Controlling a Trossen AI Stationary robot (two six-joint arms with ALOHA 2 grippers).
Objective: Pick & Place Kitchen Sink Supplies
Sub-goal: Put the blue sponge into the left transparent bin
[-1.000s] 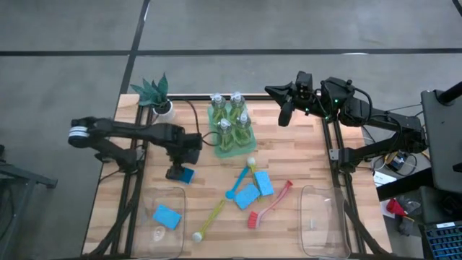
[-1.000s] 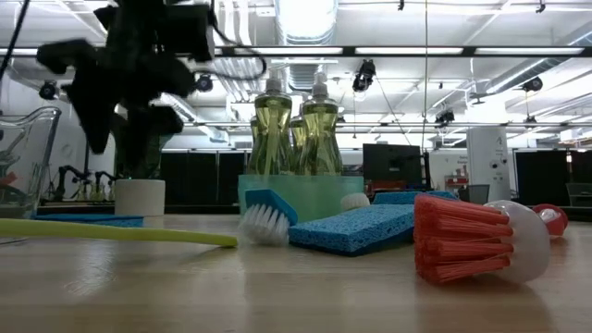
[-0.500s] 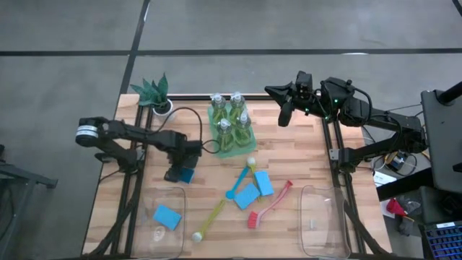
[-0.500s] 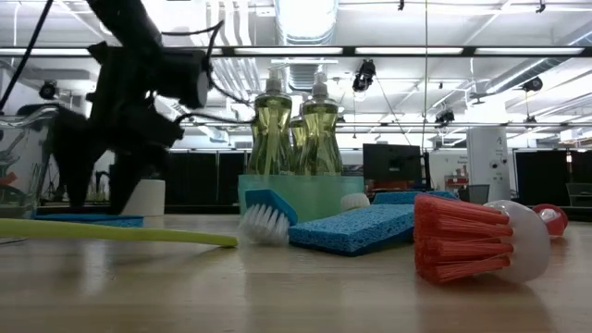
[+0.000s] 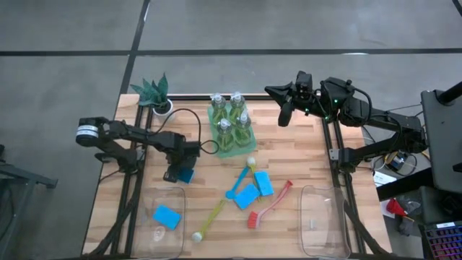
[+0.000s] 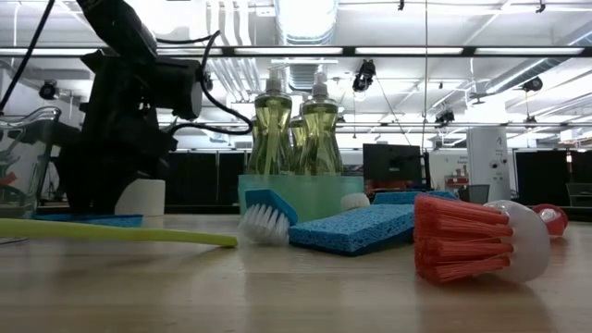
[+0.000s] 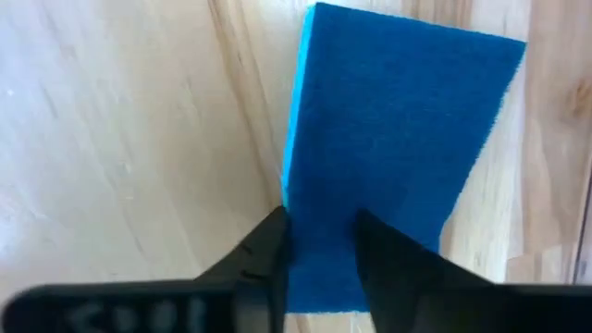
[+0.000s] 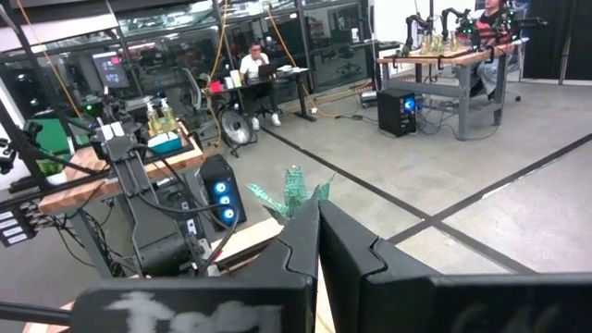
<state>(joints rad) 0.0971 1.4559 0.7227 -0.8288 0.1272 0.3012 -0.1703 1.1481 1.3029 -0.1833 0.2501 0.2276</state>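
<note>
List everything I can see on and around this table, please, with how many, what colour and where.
Bottles: four, clear with yellow-green liquid, standing in the tray.
Tray: one, translucent green, far middle of the table.
Sponges: four, blue; one at the left gripper, one in the near left bin, two mid-table.
Brushes: four; one blue, two yellow-green, one red, lying mid-table.
Bins: two, clear; near left and near right.
Plant: one, teal leaves, white pot, far left corner.
Table: one, pale wood.
Left gripper: dark, its fingers on either side of a blue sponge's end.
Right gripper: dark, shut, raised above the far right edge.
</note>
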